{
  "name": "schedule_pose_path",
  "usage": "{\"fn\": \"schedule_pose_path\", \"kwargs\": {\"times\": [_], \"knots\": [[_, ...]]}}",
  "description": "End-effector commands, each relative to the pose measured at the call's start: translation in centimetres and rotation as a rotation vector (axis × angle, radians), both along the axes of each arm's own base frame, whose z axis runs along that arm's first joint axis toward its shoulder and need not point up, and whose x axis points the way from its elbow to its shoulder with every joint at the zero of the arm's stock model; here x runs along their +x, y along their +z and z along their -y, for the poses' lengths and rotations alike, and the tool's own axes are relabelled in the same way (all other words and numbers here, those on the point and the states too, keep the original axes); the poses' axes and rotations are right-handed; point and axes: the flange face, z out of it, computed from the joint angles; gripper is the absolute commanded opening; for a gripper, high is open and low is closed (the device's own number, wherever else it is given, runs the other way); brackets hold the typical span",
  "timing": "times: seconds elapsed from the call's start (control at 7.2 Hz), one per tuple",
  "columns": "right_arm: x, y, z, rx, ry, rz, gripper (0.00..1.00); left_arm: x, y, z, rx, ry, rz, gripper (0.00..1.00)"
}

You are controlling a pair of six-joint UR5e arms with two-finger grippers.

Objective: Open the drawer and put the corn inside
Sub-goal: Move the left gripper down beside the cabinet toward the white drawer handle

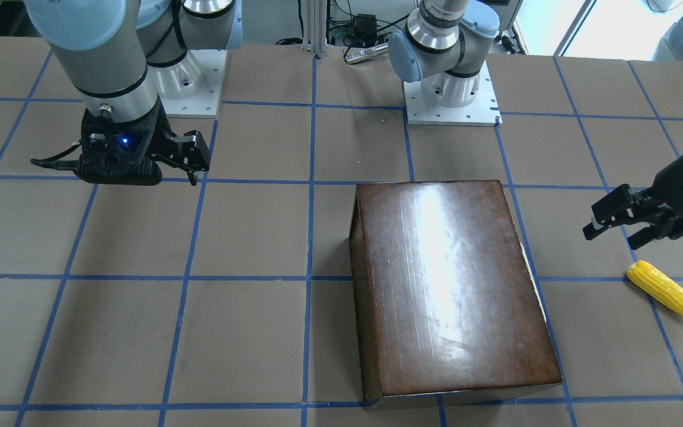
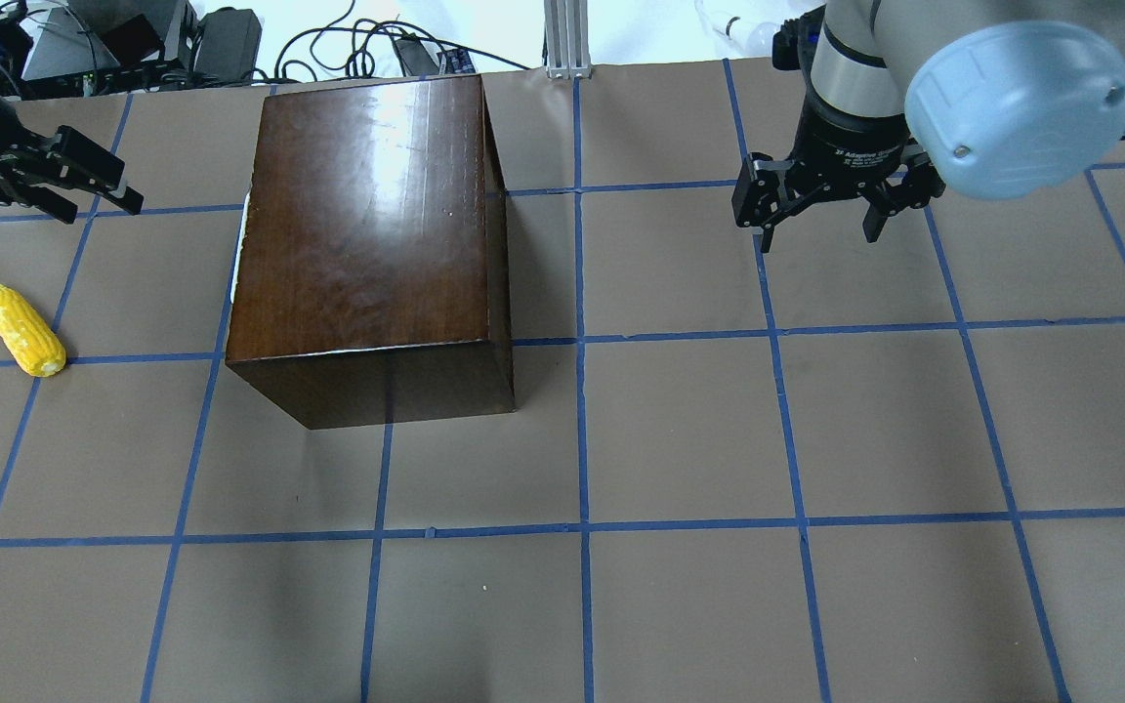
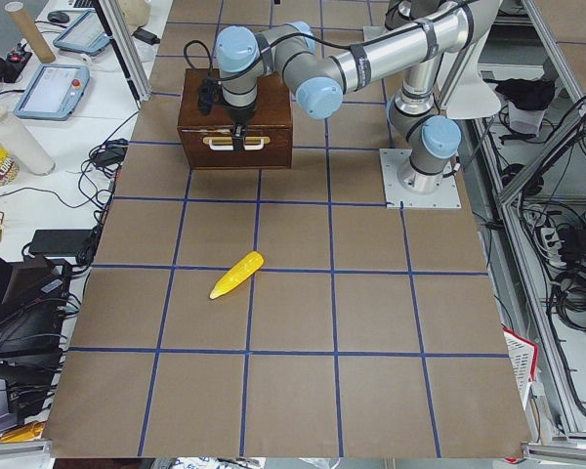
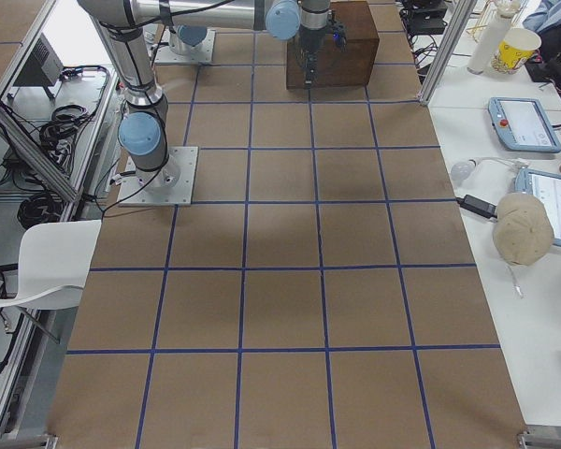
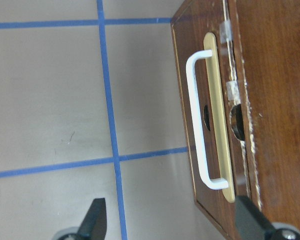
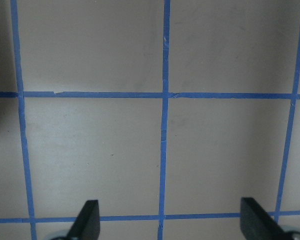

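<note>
Found the drawer [image 5: 182, 60] shut flush in the dark wooden box [image 2: 367, 215], set toward the table's far edge, left of the middle, front panel facing the left end. Saw the corn [image 2: 25, 329] lying loose near the left end, well apart from the box. Caught the left gripper [image 2: 102, 207] spread wide and empty, near the drawer front, between corn and box. Noted the right gripper [image 2: 816, 234] likewise spread, pinching nothing, over bare brown paper [image 2: 680, 430] on the right half.

Judged the step in hand to be grasping the corn. Called for straddling the corn mid-length, closing squarely on it.

Got handle, brass backplate [image 5: 220, 125] and chipped edge only from the left wrist and left side views; got merely the glossy lid from overhead and front-facing. Gained nothing but tape grid from the right wrist
</note>
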Motion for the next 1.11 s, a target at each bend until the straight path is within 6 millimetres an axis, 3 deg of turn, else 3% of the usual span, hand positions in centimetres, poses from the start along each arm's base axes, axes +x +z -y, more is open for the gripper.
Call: {"fn": "schedule_pose_path", "kwargs": {"times": [0.0,0.56,0.97], "knots": [[0.0,0.0,0.0,0.001,0.000,0.001,1.00,0.4,-3.4,2.1,-0.005,0.006,-0.094,0.82],[0.0,0.0,0.0,0.001,0.000,0.001,1.00,0.4,-8.4,3.6,0.037,0.013,-0.197,0.83],[0.0,0.1,0.0,-0.002,0.000,0.003,1.00,-0.2,-10.6,4.4,0.033,-0.020,-0.263,0.83]]}}
